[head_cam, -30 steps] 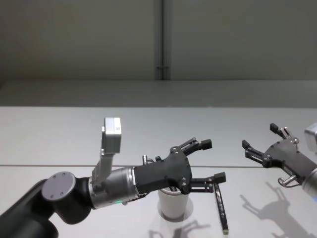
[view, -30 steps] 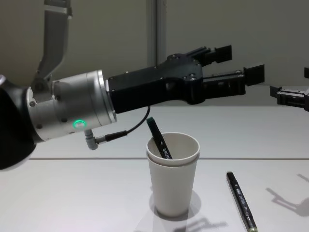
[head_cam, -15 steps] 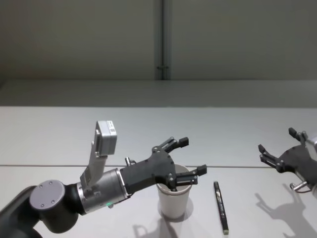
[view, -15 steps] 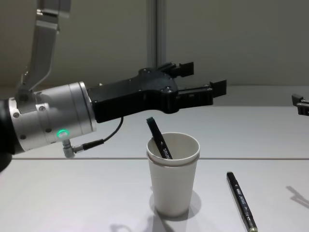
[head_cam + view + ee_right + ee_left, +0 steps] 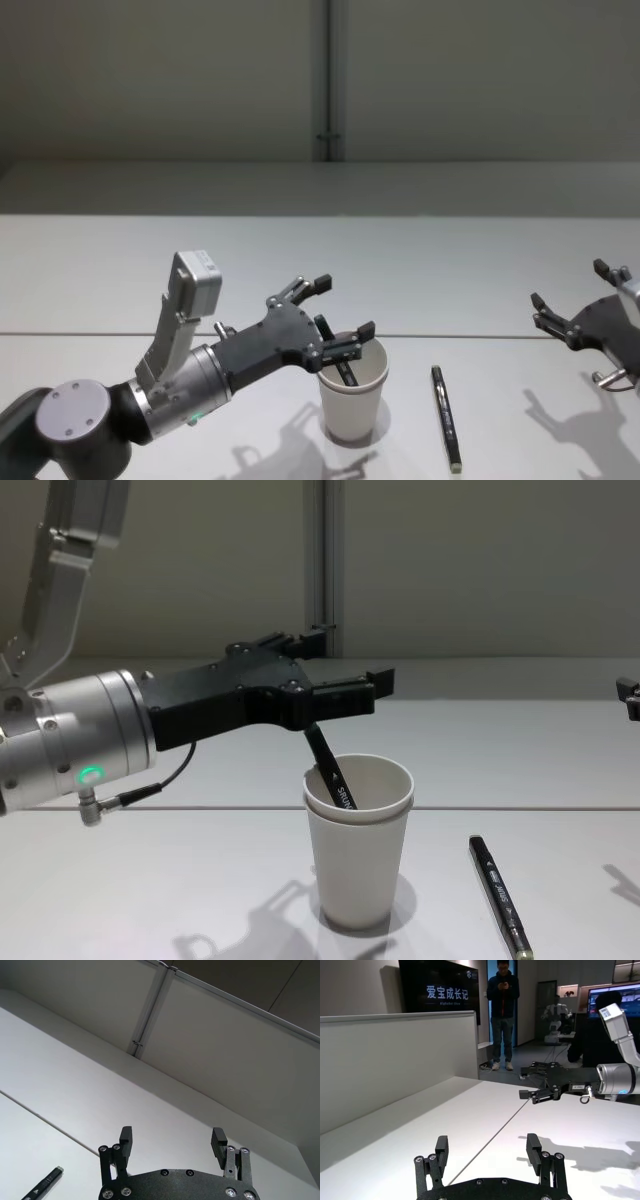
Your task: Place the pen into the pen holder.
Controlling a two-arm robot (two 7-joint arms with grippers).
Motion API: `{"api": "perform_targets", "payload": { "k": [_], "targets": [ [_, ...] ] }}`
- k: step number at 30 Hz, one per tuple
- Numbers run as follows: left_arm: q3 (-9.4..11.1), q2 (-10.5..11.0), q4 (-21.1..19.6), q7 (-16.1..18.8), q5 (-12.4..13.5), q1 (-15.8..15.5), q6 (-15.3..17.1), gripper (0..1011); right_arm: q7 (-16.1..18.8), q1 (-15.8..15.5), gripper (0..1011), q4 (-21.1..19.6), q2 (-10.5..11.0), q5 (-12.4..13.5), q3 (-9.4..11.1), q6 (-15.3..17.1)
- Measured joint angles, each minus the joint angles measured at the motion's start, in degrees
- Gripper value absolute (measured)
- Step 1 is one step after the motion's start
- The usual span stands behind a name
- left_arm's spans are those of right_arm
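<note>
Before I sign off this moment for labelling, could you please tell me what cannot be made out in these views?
Lower part of the pen in the pen holder: chest view, hidden by the cup wall.
Print on the second pen lying beside it: chest view, too small to read.
Right gripper: chest view, mostly cut off by the right edge.

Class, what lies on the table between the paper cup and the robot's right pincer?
A black pen lies flat on the table between the cup and the right pincer, apart from both, as the head view shows.
</note>
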Motion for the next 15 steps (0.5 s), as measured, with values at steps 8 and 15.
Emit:
{"api": "perform_targets", "payload": {
  "k": [8, 15],
  "targets": [
    [-1.0, 1.5, -1.4, 6.2, 2.5, 1.7, 0.8, 1001, 0.0, 0.0, 1001, 0.0, 0.0, 0.0, 0.0, 0.0],
    [-1.7, 2.7, -2.5, 11.3, 4.5, 3.1, 1.5, 1002, 0.0, 0.0, 1001, 0.0, 0.0, 0.0, 0.0, 0.0]
  ]
}}
